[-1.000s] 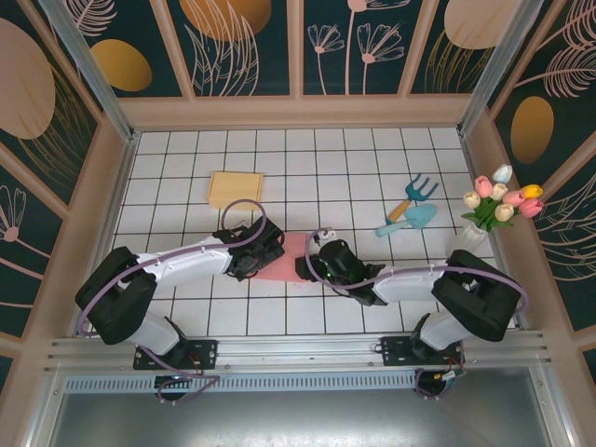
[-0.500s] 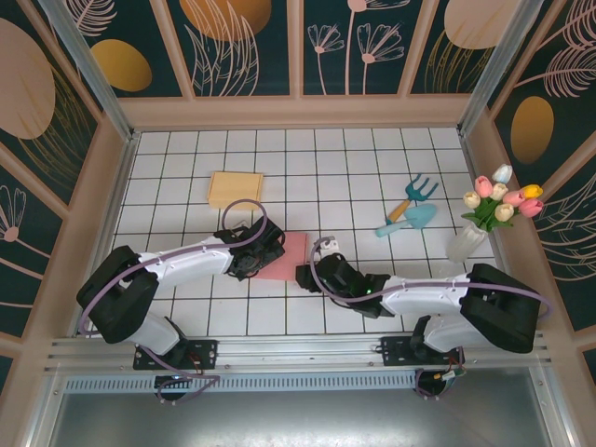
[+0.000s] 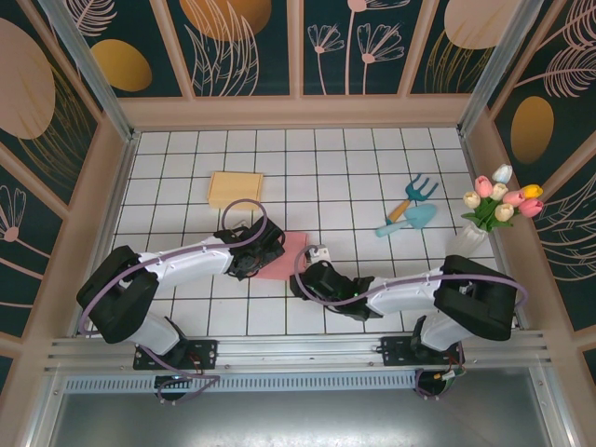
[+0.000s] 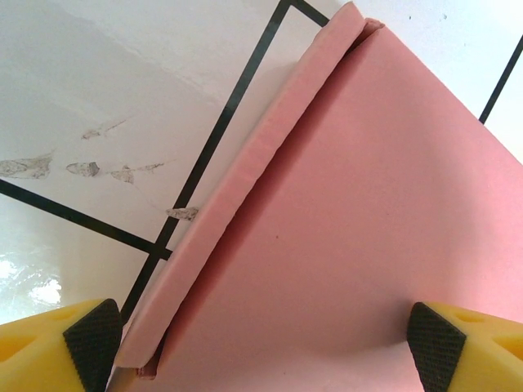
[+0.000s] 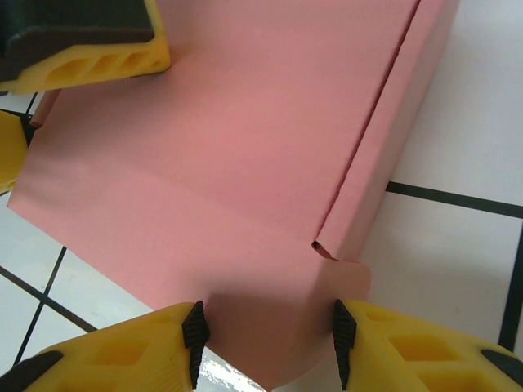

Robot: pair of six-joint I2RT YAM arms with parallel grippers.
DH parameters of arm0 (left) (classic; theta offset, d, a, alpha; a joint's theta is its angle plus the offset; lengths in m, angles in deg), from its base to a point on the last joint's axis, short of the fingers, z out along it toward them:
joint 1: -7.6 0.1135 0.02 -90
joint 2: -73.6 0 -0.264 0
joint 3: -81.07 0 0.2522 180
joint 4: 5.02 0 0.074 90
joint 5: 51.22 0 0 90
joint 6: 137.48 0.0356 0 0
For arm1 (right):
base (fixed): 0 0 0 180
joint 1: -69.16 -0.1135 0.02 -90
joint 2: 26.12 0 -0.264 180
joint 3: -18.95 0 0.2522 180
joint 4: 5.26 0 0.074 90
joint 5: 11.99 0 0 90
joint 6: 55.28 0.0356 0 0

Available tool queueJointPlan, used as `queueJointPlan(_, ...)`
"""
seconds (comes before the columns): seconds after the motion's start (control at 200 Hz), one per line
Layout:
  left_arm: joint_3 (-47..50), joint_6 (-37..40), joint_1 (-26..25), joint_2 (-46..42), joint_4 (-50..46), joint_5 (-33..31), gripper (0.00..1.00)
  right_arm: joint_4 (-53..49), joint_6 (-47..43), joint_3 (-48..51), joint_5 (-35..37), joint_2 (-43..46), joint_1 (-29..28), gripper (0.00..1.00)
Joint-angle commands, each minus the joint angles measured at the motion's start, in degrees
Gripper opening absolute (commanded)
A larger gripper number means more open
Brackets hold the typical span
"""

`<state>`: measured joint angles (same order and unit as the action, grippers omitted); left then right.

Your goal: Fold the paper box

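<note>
Pink flat paper box point(image 3: 285, 255) on white tiled table point(image 3: 372, 168): left gripper point(image 4: 265, 335) spread wide across box, right gripper point(image 5: 267, 335) closing on its corner flap point(image 5: 274, 322).

Tiled table point(image 3: 354, 158): pink paper box point(image 3: 284, 256); tan box point(image 3: 235, 189); tools point(image 3: 410, 209)

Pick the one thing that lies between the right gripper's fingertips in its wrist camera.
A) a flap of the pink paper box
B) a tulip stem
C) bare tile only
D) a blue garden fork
A: in the right wrist view the right gripper straddles a flap that sticks out from the near end of the pink paper box.
</note>
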<state>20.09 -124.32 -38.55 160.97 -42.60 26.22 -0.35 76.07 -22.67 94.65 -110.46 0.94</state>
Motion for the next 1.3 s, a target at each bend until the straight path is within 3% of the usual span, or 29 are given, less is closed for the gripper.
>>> queueJointPlan(0.0,1.3,-1.1,-0.2,0.7,-1.4,-1.1,0.92,2.3,1.5,-1.6,-1.0,-1.5,-0.7,0.49)
queueJointPlan(0.42,1.1,-1.2,-0.3,1.0,-1.7,-1.7,0.92,3.2,0.4,-2.6,-2.0,-1.8,-1.5,0.42)
queueJointPlan(0.986,0.8,-1.1,-0.2,2.1,-1.6,-1.7,0.92,7.1,-1.3,-2.6,-7.0,0.2,-2.4,0.41)
queueJointPlan(1.296,0.5,-1.0,-0.2,2.6,-1.9,-1.7,0.92,3.3,-2.6,-2.9,-3.6,1.8,-2.4,0.41)
